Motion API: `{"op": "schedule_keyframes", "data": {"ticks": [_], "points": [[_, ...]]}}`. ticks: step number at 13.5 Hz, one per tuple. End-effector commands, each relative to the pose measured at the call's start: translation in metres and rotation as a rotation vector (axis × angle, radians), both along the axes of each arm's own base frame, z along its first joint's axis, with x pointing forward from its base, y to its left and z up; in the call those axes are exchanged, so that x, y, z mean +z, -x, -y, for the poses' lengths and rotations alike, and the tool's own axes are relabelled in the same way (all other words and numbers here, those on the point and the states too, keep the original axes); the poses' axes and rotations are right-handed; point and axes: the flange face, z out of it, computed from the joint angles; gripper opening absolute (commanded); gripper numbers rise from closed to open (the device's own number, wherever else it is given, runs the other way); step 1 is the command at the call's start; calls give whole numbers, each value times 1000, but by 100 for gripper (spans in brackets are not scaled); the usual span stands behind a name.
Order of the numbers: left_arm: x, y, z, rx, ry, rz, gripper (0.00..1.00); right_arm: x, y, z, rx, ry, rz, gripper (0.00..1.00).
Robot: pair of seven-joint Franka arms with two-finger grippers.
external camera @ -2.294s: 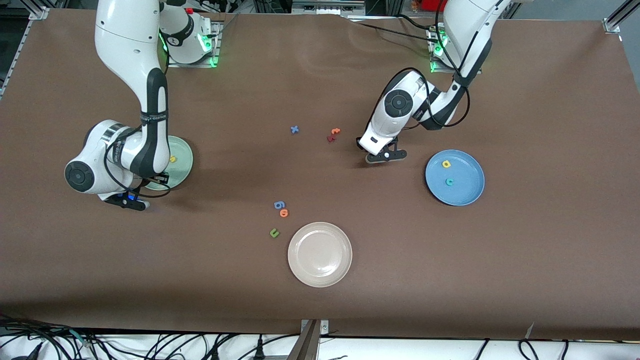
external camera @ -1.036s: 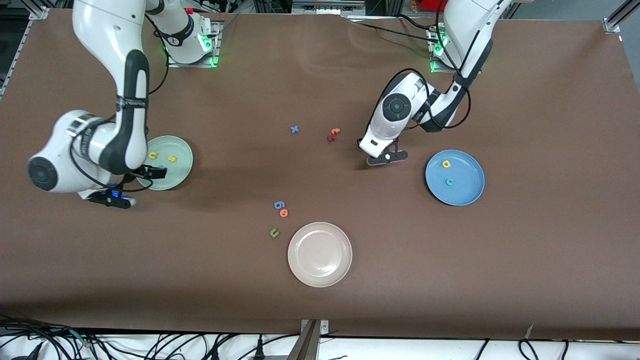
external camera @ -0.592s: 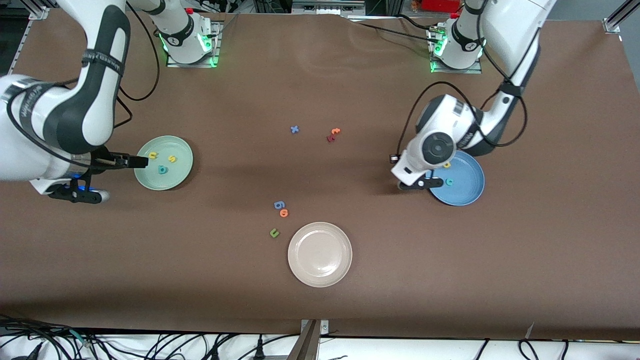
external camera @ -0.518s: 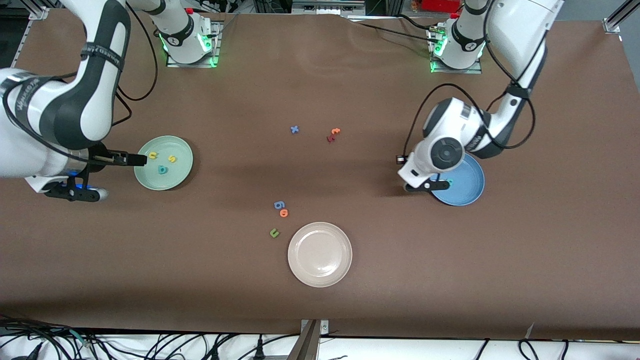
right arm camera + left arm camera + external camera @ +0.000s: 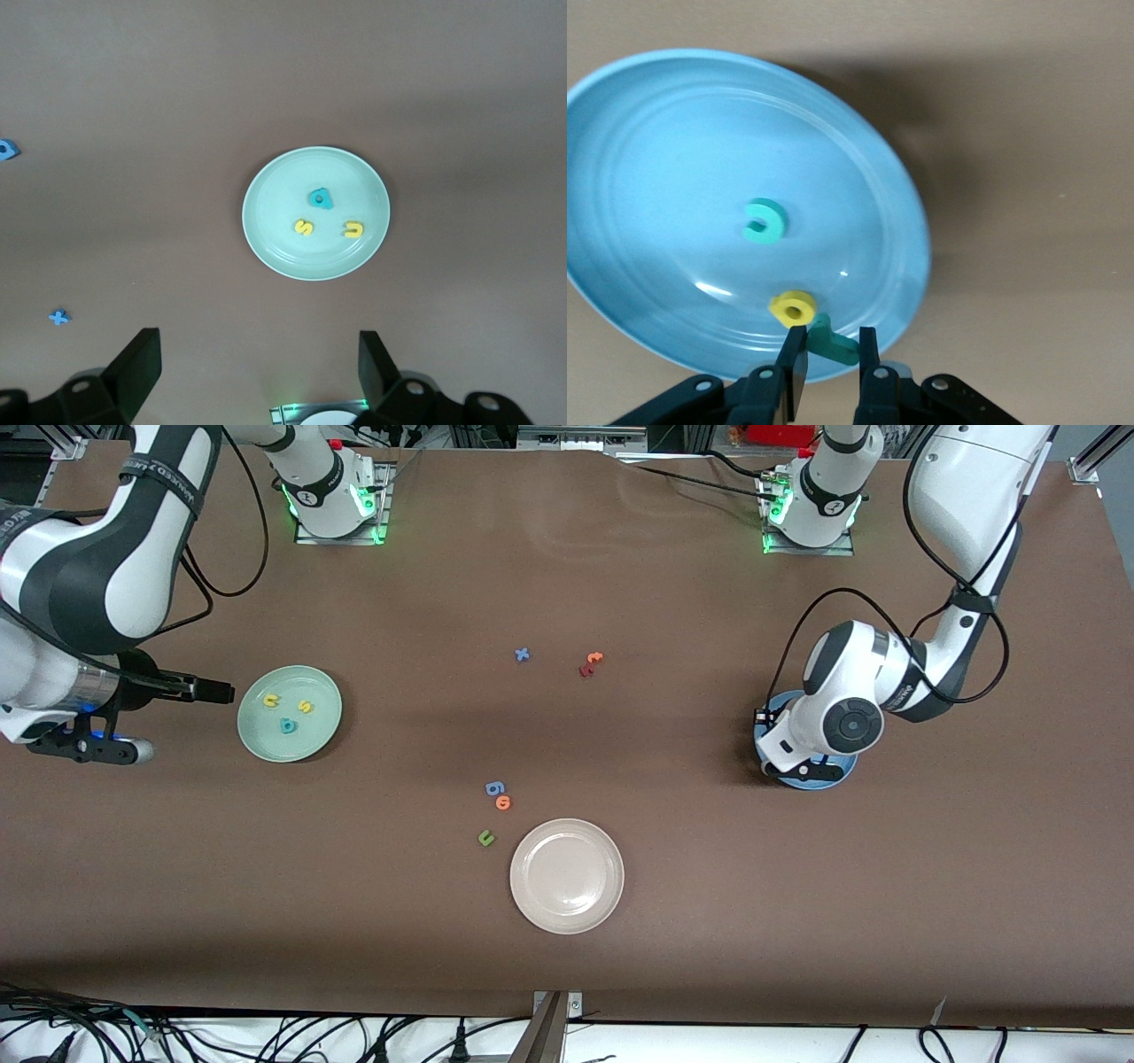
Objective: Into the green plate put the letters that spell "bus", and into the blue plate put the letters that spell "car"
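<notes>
brown tabletop: left gripper [image 5: 830, 354] pinches teal "r" [image 5: 830, 343] over blue plate [image 5: 673, 142]; right gripper [image 5: 257, 367] open.

A brown surface [image 5: 567, 584] carries three round plates and a scatter of small foam letters. A green plate [image 5: 324, 731] is set toward the right arm's end, and a blue plate [image 5: 762, 731], largely covered in the front view, toward the left arm's end. A beige plate [image 5: 567, 876] lies between them, nearest the front camera. Just beside the beige plate a green letter [image 5: 485, 837] is seen, with an orange letter [image 5: 503, 802] and a blue letter [image 5: 494, 787] touching each other a little farther back. Farther still lie a blue cross-shaped piece [image 5: 522, 654] and an orange letter [image 5: 594, 658] beside what seems to be a dark red piece [image 5: 585, 670].
</notes>
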Motion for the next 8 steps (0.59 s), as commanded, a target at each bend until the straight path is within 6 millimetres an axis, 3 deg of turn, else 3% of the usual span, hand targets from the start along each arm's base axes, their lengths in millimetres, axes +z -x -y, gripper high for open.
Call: {"op": "schedule_keyframes", "data": {"ticks": [1,3,5,8], "points": [[-3,-14,-19,-25,7,-7,100,11,-3,6,-7,-9,5,99],[-1,-16,-24,-16,8,-3,100,14,-13,14,-4,-33,-20,98],[2,-20,-41,13,8,4,100,22,-21,18,-21,-51,-46,98],[24,-27,-73,69,2,31,100,18,-31,31,-44,-82,-75,98]]}}
